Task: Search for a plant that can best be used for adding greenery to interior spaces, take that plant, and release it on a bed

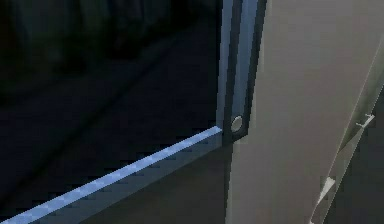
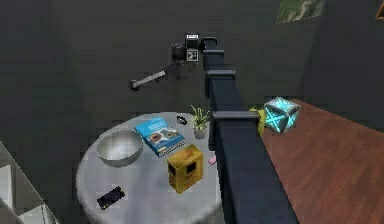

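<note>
A small green plant in a pale pot (image 2: 200, 121) stands on the round white table (image 2: 100, 172), at its far right edge beside the arm's dark bar. The arm reaches out past the table. The gripper (image 2: 137, 84) is at the arm's far end, beyond the table, with its thin fingers pointing left. Behind its far end there is only dark wall, so it holds nothing.
On the table lie a metal bowl (image 2: 119, 148), a blue book (image 2: 158, 136), a yellow box (image 2: 185, 167) and a dark flat device (image 2: 110, 197). A glowing blue cube (image 2: 281, 115) sits on the wooden floor. In the forward view, a dark glass pane with a blue-grey frame (image 1: 236, 80) stands close ahead.
</note>
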